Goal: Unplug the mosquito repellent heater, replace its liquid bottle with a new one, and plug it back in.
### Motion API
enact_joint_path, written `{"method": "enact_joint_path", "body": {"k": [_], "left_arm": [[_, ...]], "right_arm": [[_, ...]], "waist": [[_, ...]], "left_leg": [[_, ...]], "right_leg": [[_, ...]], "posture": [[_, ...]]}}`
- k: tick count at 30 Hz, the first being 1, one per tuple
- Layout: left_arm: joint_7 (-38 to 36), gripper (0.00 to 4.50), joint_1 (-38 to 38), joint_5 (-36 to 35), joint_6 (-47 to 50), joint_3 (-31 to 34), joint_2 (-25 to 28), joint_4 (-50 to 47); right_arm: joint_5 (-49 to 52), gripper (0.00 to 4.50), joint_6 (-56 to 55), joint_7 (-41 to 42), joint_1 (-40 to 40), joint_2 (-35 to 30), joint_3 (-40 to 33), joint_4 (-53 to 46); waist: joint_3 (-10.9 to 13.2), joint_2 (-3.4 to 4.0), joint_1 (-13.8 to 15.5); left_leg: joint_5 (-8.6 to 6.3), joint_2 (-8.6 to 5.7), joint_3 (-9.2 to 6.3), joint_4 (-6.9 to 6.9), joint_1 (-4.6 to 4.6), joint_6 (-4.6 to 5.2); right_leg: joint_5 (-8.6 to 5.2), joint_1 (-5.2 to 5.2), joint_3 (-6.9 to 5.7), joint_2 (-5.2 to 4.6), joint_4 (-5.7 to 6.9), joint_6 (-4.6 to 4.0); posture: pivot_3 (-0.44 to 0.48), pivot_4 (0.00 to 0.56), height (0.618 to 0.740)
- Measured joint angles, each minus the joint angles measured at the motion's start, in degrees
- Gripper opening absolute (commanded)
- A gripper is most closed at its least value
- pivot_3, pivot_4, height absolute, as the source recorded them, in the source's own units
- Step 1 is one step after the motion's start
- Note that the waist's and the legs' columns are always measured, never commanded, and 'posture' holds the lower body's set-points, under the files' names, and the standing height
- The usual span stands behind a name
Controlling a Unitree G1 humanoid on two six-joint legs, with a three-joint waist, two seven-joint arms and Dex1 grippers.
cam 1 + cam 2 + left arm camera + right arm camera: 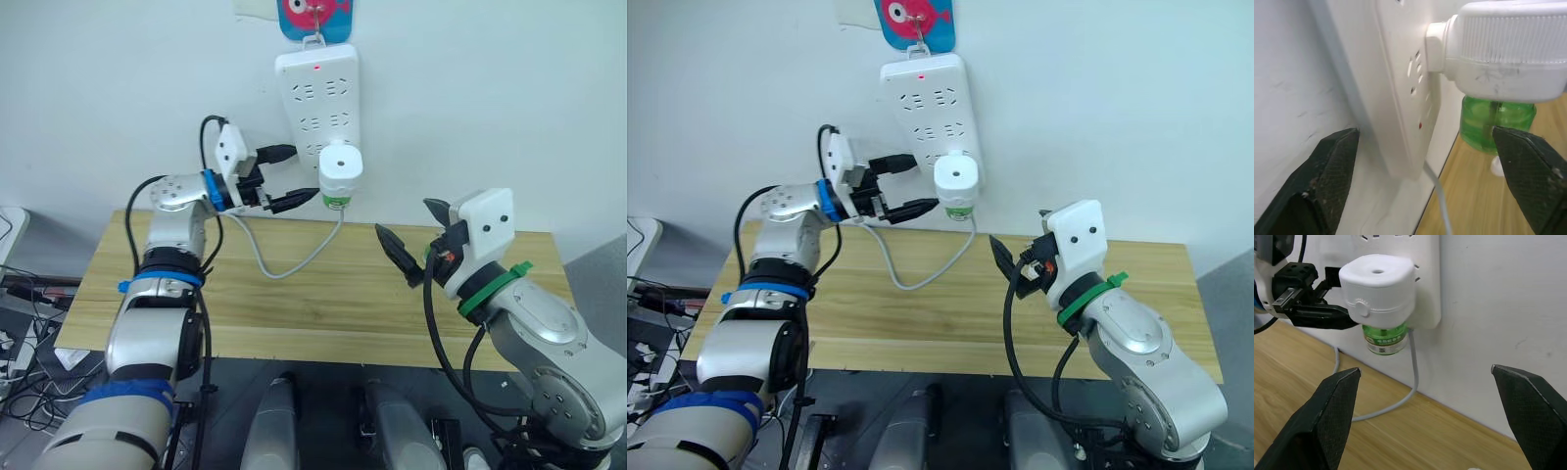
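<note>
White heater [340, 164] sat plugged into the wall power strip [315, 93], green bottle [335, 201] beneath.
Head views: the left hand [282, 178] was open, fingers spread just beside the heater; the right hand [416, 240] was open above the wooden worktop [323, 304], apart from it. Left wrist: the prong end met the strip. Right wrist: the cable [1400, 396] trailed down.

heater [1377, 289]: matt white plastic | bottle [1384, 339]: glossy green plastic | table [323, 304]: smooth pale wood
</note>
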Motion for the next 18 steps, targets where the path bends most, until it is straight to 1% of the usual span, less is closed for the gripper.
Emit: {"method": "enact_joint_path", "body": {"k": [2, 5, 9, 12, 15, 16, 18], "left_arm": [[0.46, 4.47, 3.98, -1.08, 2.80, 0.43, 1.27, -4.92], [1.17, 4.50, 12.18, -4.61, 12.00, 0.84, 3.42, -18.47], [3.33, 4.50, 19.42, -10.54, 23.10, 2.19, 6.61, -34.64], [5.50, 4.50, 23.29, -15.09, 30.16, 3.97, 8.02, -43.41], [5.77, 4.50, 27.52, -17.35, 32.70, 4.42, 9.17, -49.23], [5.96, 4.50, 28.36, -17.67, 32.84, 4.59, 9.17, -50.07], [7.16, 4.50, 30.16, -19.22, 33.08, 5.62, 9.00, -51.89]], "right_arm": [[0.87, 4.50, -1.39, -0.03, 0.23, -1.28, 0.13, -0.03], [1.35, 3.89, -3.95, 0.08, 0.23, -2.00, 2.38, -0.12], [1.20, 2.46, -6.40, 1.28, 0.08, -2.15, 5.84, 0.07], [0.35, 1.38, -9.58, 2.32, -0.67, -2.56, 8.75, 1.87], [-2.40, 0.29, -13.83, 3.39, -1.96, -3.42, 11.92, 5.49], [-3.30, 0.02, -14.94, 3.51, -2.25, -3.52, 12.71, 6.46], [-6.28, 0.02, -19.04, 3.81, -2.64, -3.42, 15.51, 10.19]], "waist": [[0.00, 0.00, -0.01], [0.00, 0.00, 0.16], [-0.01, -0.02, 0.54], [-0.04, -0.06, 0.71], [-0.04, -0.06, 0.72], [-0.04, -0.07, 0.74], [-0.05, -0.08, 0.84]], "left_leg": [[0.01, 0.01, -0.03, 0.01, 0.00, -0.01], [0.01, 0.02, -0.11, 0.02, -0.01, -0.02], [0.01, 0.02, -0.25, 0.03, 0.01, -0.02], [0.01, 0.03, -0.29, 0.04, 0.05, -0.02], [0.01, 0.03, -0.24, 0.02, 0.13, -0.01], [0.01, 0.04, -0.26, 0.02, 0.13, -0.01], [0.01, 0.05, -0.26, 0.01, 0.14, -0.01]], "right_leg": [[0.00, 0.00, -0.01, 0.00, 0.02, 0.00], [0.00, 0.00, 0.00, 0.00, 0.01, 0.00], [0.00, 0.01, 0.06, -0.03, 0.00, 0.00], [0.00, 0.05, 0.06, -0.03, -0.02, 0.00], [0.00, 0.08, 0.12, -0.04, -0.04, 0.00], [0.00, 0.08, 0.11, -0.03, -0.04, 0.00], [0.00, 0.08, 0.09, -0.02, -0.03, 0.00]], "posture": [[0.066, 0.274, 0.740], [0.085, 0.276, 0.740], [0.113, 0.284, 0.740], [0.127, 0.289, 0.740], [0.131, 0.291, 0.740], [0.133, 0.293, 0.740], [0.138, 0.297, 0.740]]}}
